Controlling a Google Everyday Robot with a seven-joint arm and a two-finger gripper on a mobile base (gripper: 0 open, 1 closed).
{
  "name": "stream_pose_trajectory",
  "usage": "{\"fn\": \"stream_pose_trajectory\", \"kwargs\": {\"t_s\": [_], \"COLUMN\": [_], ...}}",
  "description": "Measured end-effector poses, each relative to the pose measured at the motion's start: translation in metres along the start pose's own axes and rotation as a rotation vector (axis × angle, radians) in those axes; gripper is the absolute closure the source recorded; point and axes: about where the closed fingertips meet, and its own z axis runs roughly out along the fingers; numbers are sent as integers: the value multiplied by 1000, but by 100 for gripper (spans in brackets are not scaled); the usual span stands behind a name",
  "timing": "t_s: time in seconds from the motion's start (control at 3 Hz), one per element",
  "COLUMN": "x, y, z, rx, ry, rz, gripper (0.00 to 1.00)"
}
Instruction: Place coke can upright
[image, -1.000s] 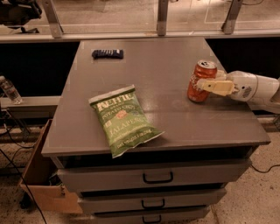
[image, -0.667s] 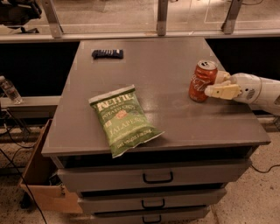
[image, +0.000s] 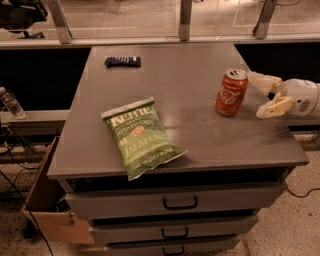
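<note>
The red coke can (image: 231, 93) stands upright on the grey cabinet top (image: 185, 70), right of centre, silver top up. My gripper (image: 259, 95) is at the right edge of the top, just right of the can and apart from it. Its two cream fingers (image: 268, 108) are spread open and hold nothing.
A green chip bag (image: 140, 136) lies flat near the front left edge. A dark blue wrapped bar (image: 122, 61) lies at the back left. Drawers with handles (image: 180, 203) are below the top. A cardboard box (image: 47, 200) stands on the floor at left.
My gripper has let go of the can and drawn back to the right, fingers now open. The can stays standing upright.
</note>
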Motion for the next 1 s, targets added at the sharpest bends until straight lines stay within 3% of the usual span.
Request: {"fn": "stream_pose_trajectory", "kwargs": {"t_s": [0.33,0.67,1.0], "x": [-27,-43,-44], "y": [-1,-3,-4], "z": [-42,-68,-70], "rx": [86,153,162], "ry": [56,80,80], "rz": [-131,-212,-221], "gripper": [0,0,0]}}
